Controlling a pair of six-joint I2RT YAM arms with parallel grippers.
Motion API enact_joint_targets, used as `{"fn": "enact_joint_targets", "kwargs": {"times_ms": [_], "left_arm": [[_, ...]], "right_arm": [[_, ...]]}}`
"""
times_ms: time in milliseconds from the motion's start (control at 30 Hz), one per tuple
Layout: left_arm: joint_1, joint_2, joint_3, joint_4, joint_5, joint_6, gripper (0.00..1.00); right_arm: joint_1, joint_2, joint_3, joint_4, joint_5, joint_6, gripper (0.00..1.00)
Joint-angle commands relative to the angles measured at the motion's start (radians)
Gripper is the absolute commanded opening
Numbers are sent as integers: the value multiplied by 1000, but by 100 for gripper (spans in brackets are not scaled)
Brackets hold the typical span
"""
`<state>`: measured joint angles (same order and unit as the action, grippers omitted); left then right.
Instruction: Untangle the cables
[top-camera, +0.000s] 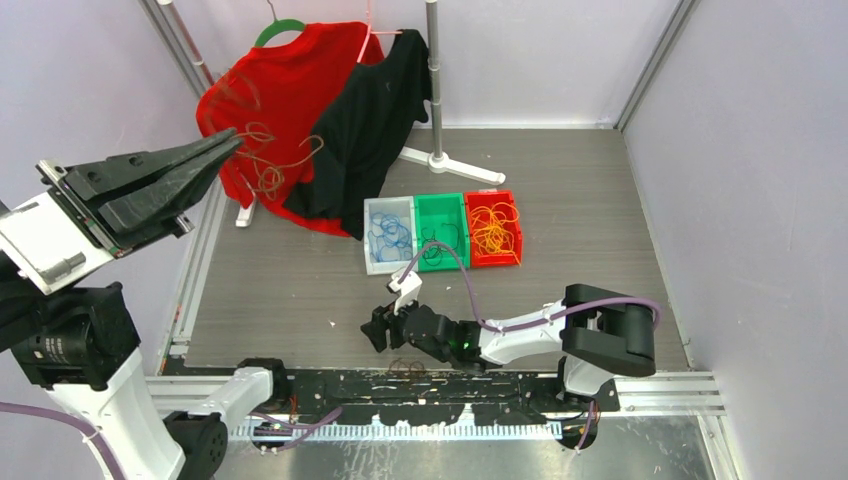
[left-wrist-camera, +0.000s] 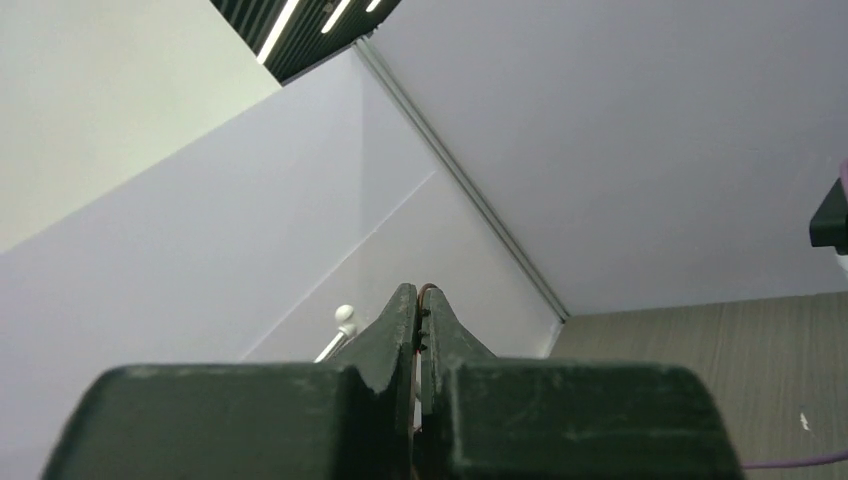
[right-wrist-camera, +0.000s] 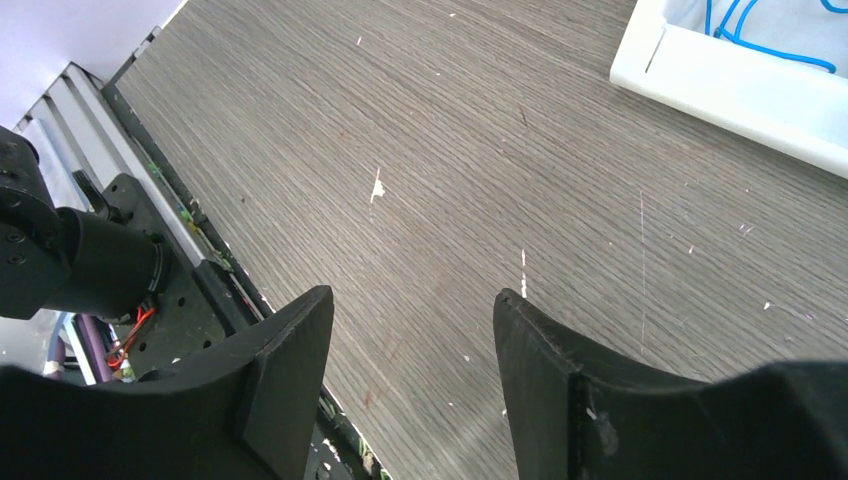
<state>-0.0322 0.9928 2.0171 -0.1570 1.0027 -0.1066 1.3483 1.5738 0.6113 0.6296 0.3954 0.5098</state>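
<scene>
Fingers: left gripper (left-wrist-camera: 421, 292) clamped on brown cable (top-camera: 268, 165), loops at 4 o'clock | right gripper (right-wrist-camera: 412, 305) apart, empty | pinch barely visible

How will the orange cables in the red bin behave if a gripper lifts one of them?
Probably floppy: the orange cables lie in loose thin loops, so they should sag. They look interlaced, so several may rise together. Likely light; the red bin might shift if loops catch its wall.

Pale lilac walls (top-camera: 720, 150) enclose a grey wood-grain surface (top-camera: 580, 200) flecked with white specks. At the back, a metal rack (top-camera: 437, 135) carries a red shirt (top-camera: 270, 90) and a black shirt (top-camera: 375, 130). Overhead, what look like strip lights (left-wrist-camera: 290, 25) glow.
</scene>
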Motion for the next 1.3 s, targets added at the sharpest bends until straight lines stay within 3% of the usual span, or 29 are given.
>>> {"fn": "enact_joint_targets", "kwargs": {"times_ms": [0,167,433,667,833,1033,1267], "left_arm": [[4,51,88,8,-45,47,0],[2,27,24,-12,8,19,0],[3,-141,-381,-18,112,8,0],[3,-249,-638,-33,175,-22,0],[3,-296,-738,-51,192,-35,0],[3,-331,-803,-77,198,-35,0],[3,-343,-821,-97,204,-33,0]], "right_arm": [[1,8,16,28,28,22,65],[-1,-83,48,-6,27,-41,67],[-8,-448,160,-194,-61,-239,87],[-15,-603,272,-361,-256,-337,91],[-19,-588,348,-393,-263,-404,91],[-32,-452,496,-418,-367,-421,92],[-48,-319,599,-413,-413,-425,85]]}}
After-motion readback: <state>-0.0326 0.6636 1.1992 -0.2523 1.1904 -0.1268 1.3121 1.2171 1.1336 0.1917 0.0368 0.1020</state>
